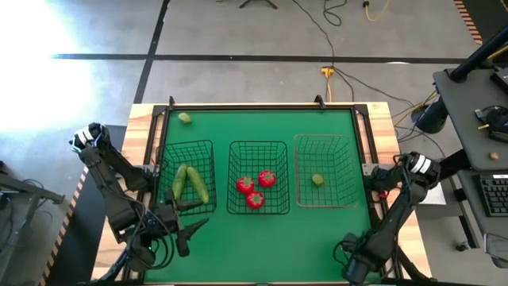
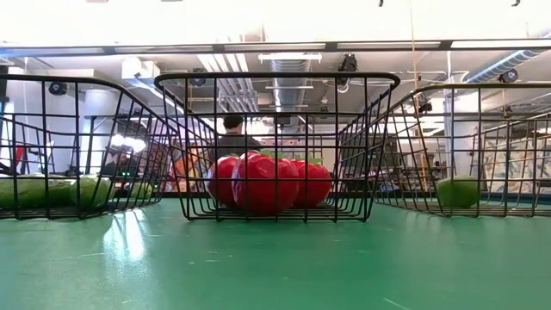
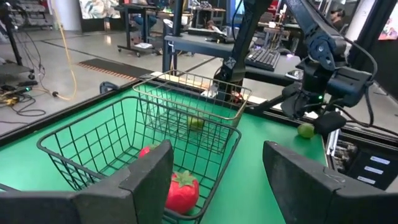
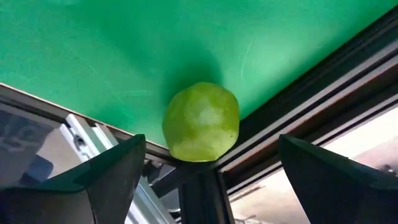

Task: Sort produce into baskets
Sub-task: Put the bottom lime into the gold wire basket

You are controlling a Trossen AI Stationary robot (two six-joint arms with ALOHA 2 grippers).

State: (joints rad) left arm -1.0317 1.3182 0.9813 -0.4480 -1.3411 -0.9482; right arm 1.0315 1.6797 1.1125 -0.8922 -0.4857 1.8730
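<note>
Three wire baskets stand in a row on the green mat. The left black basket (image 1: 190,179) holds two cucumbers (image 1: 189,183), the middle black basket (image 1: 258,179) three tomatoes (image 1: 255,189), and the tan basket (image 1: 325,171) one lime (image 1: 317,179). Another lime (image 1: 184,118) lies at the mat's far left corner. A third lime (image 4: 201,122) rests on the mat's near right corner, against the black frame. My right gripper (image 4: 211,140) is open above it, pointing down, with a finger on either side and apart from it. My left gripper (image 3: 217,180) is open and holds nothing near the left basket's near edge.
A black frame rail (image 4: 298,106) and the wooden table edge (image 1: 381,119) border the mat. Bare mat (image 1: 270,246) lies between the baskets and the near edge. Desks, cables and a person (image 2: 232,138) show in the room beyond the table.
</note>
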